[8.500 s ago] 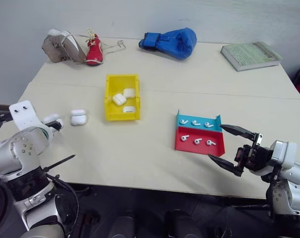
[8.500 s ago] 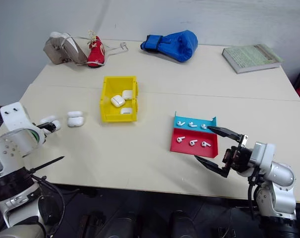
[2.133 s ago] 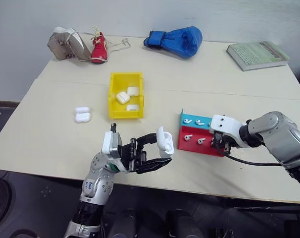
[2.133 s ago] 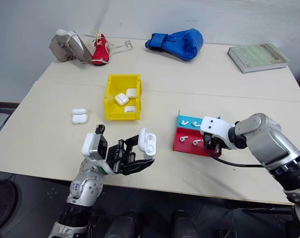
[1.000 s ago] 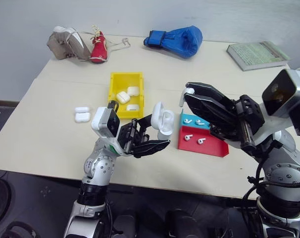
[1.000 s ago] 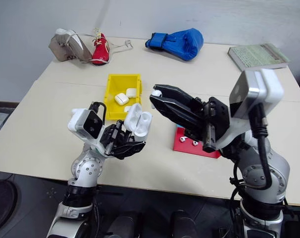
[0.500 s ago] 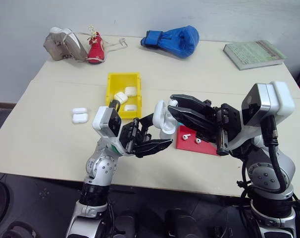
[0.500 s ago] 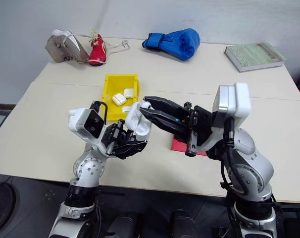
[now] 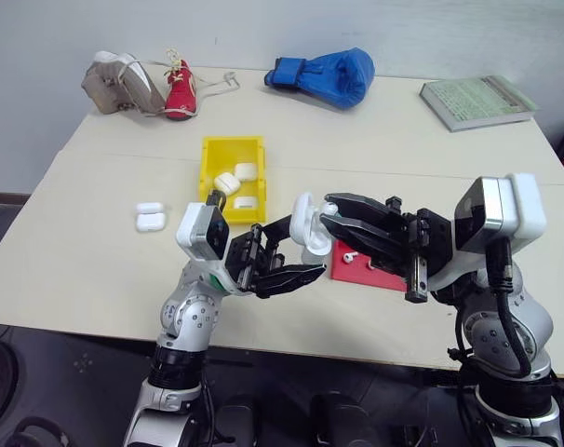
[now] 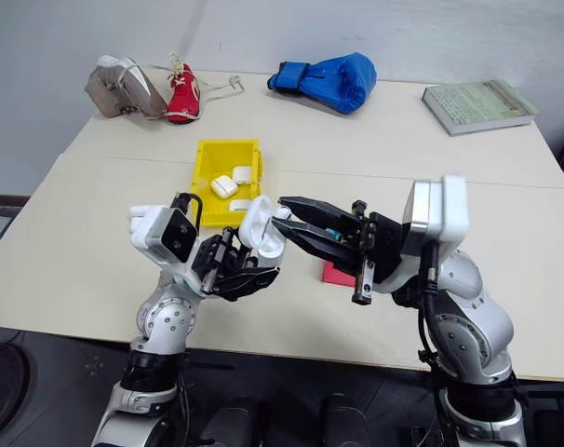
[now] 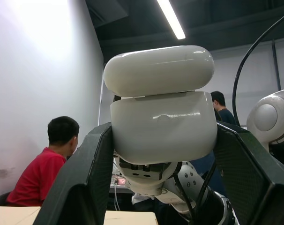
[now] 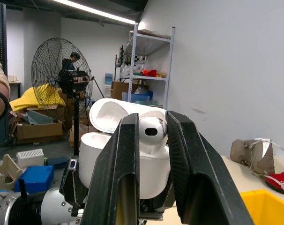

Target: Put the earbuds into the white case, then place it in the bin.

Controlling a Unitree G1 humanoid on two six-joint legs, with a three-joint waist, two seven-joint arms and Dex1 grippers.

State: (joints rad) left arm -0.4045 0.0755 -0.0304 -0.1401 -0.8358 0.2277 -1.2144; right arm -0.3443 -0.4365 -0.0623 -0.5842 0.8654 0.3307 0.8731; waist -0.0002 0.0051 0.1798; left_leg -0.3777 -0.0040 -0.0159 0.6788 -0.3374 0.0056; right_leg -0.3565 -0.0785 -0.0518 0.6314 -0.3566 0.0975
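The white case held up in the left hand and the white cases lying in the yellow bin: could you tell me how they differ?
The white case in the left hand has its lid open; the cases in the bin look closed. The held one is raised above the table, upright; the binned ones lie flat inside the bin. The right hand holds an earbud at the held case. All are glossy, white and rounded.

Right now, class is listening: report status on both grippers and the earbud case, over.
Left gripper shut on open white case, held above table. Right gripper shut on earbud, at case mouth. Case and earbud between them. Yellow bin holds three cases.
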